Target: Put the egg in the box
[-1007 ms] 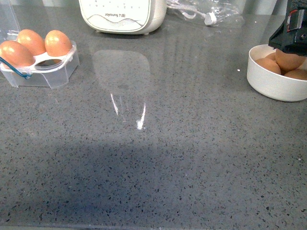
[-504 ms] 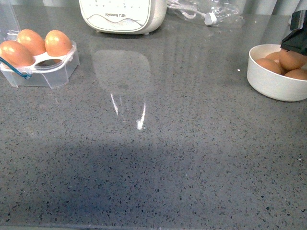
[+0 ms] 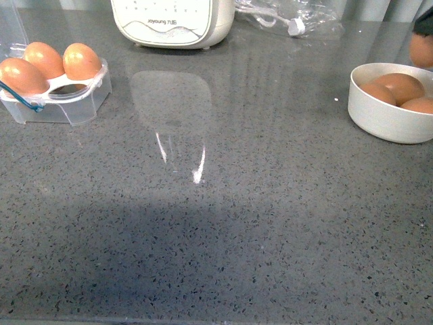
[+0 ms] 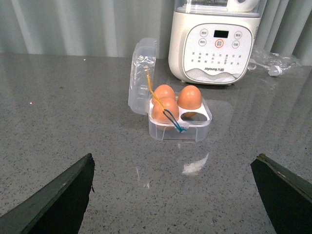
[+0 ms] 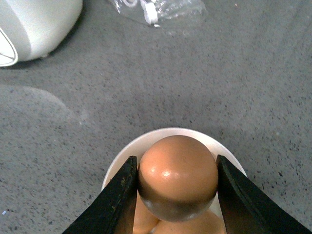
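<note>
My right gripper (image 5: 177, 183) is shut on the egg (image 5: 178, 176), an orange-brown egg held between both jaws above the white bowl (image 5: 124, 157). In the front view the egg (image 3: 422, 49) shows at the far right edge, above the bowl (image 3: 379, 116). The box (image 3: 62, 95), a clear four-cup case with its lid open, stands at the far left and holds three eggs. In the left wrist view the box (image 4: 179, 127) lies ahead with one cup empty. My left gripper (image 4: 173, 195) is open and empty, well short of the box.
A cream-white appliance (image 3: 173, 22) stands at the back, beside the box in the left wrist view (image 4: 214, 44). A crumpled clear plastic bag (image 3: 291, 19) lies at the back right. The bowl holds three more eggs (image 3: 400, 87). The grey speckled counter (image 3: 223, 203) spans the middle.
My right gripper has risen out of the bowl with the egg and moved up to the right edge of the front view. The box and left arm have not moved.
</note>
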`<move>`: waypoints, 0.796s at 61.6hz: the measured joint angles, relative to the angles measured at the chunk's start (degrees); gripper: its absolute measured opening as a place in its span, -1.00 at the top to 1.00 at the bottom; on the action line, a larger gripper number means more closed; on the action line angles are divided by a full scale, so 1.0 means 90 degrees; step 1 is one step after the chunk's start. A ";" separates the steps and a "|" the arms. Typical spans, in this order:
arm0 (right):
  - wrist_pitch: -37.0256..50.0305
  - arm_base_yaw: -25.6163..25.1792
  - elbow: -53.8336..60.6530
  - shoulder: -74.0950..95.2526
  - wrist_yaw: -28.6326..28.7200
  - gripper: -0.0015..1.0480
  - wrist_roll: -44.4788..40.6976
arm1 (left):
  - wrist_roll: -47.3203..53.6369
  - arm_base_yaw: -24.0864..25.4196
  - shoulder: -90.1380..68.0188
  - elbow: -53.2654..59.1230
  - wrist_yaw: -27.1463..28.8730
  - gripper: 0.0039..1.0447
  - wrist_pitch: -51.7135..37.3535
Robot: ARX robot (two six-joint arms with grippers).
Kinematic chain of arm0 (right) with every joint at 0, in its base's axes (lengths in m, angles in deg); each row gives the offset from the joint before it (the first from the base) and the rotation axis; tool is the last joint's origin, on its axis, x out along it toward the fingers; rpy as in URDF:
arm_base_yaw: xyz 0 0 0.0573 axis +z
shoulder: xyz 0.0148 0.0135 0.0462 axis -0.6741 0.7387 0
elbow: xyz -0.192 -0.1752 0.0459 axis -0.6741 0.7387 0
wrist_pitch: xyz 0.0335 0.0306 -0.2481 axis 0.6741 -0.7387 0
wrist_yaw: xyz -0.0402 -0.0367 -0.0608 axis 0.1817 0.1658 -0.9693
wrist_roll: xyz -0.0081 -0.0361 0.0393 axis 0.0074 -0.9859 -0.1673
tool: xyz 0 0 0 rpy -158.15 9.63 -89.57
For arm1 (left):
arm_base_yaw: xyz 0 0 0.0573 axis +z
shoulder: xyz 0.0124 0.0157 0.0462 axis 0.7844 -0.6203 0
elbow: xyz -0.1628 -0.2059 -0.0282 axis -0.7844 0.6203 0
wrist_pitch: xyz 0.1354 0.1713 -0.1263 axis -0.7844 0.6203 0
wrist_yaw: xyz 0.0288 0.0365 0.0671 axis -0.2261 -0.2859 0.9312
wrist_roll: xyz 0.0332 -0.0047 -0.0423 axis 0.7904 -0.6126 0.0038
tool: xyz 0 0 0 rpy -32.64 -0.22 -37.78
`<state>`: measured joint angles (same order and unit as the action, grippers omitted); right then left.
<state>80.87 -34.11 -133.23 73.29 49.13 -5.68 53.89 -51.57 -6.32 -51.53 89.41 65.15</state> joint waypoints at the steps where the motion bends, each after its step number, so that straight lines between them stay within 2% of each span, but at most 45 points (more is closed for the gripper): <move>1: 0.0000 0.0024 -0.0034 0.0000 0.0007 0.24 0.0022 | 0.0000 0.0000 0.0000 0.0000 0.0000 -0.87 0.0000; 14: 0.0442 0.0733 -0.0622 0.0080 0.0486 0.24 0.0216 | 0.0000 0.0000 0.0000 0.0000 0.0000 -0.87 0.0000; 21: 0.0670 0.1426 -0.1039 0.0311 0.0860 0.24 0.0233 | 0.0000 0.0000 0.0000 0.0000 0.0000 -0.87 0.0000; 32: 0.0486 0.2482 -0.1583 0.1003 0.1532 0.25 0.0160 | 0.0000 0.0000 0.0000 0.0000 0.0000 -0.87 0.0000; 41: 0.0296 0.2798 -0.1880 0.1426 0.1836 0.25 -0.0070 | 0.0000 0.0000 0.0000 0.0000 0.0000 -0.87 0.0000; 49: 0.0134 0.2820 -0.2132 0.1778 0.1846 0.25 -0.0345 | 0.0000 0.0000 0.0000 0.0000 0.0000 -0.87 0.0000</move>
<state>82.07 -8.73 -152.42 89.29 65.74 -8.78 53.89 -51.57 -6.32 -51.53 89.41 65.15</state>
